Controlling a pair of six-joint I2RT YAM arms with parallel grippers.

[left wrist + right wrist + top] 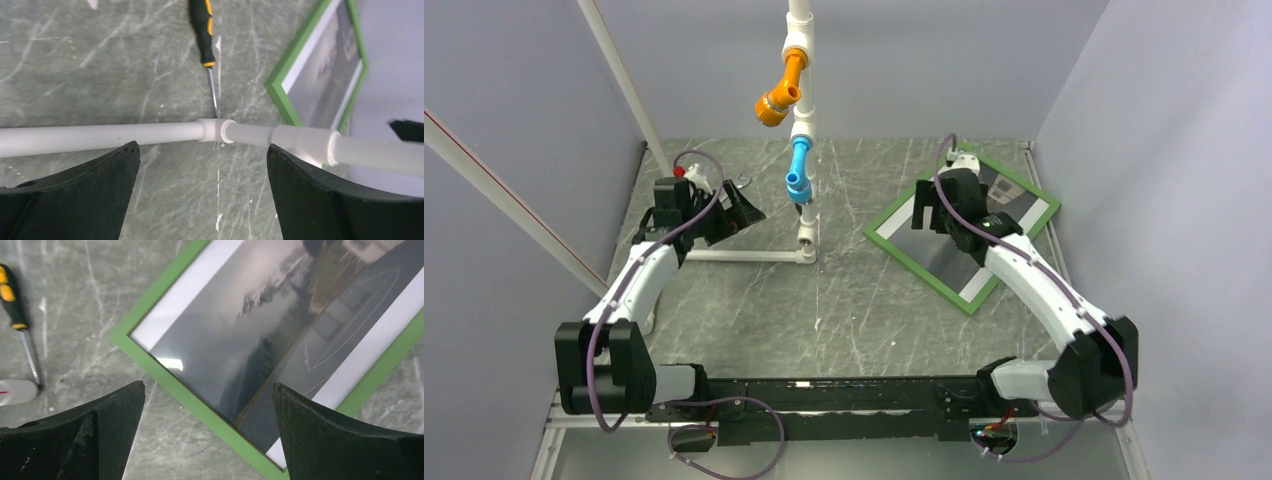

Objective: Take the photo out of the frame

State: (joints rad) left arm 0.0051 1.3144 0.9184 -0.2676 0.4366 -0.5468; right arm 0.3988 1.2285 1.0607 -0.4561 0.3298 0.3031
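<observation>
— Top view?
— The frame (919, 273) lies flat on the table (844, 310), far right, photo (1016, 198) inside. The right gripper (931, 205) hangs over it, spread wide.
— Left wrist?
— The left gripper (739, 205) gapes above a pipe (100, 135); screwdriver (202, 25) beyond.
— Right wrist?
— Green edge between the fingers.

Frame (172, 382) lies flat on the tabletop (854, 310), far right, turned cornerwise to the edges. Photo (240, 340) sits in it. Right tool (207, 400) hangs above the frame's left part. Pipe stand (802, 110) rises mid-tabletop, left of the frame. Its base pipe (744, 256) runs left along the surface. Left tool (200, 160) hangs at far left near that base pipe, well apart from the frame. Screwdriver (206, 35) lies on the tabletop, tip just beside a pipe joint, near one frame corner but not touching it.
</observation>
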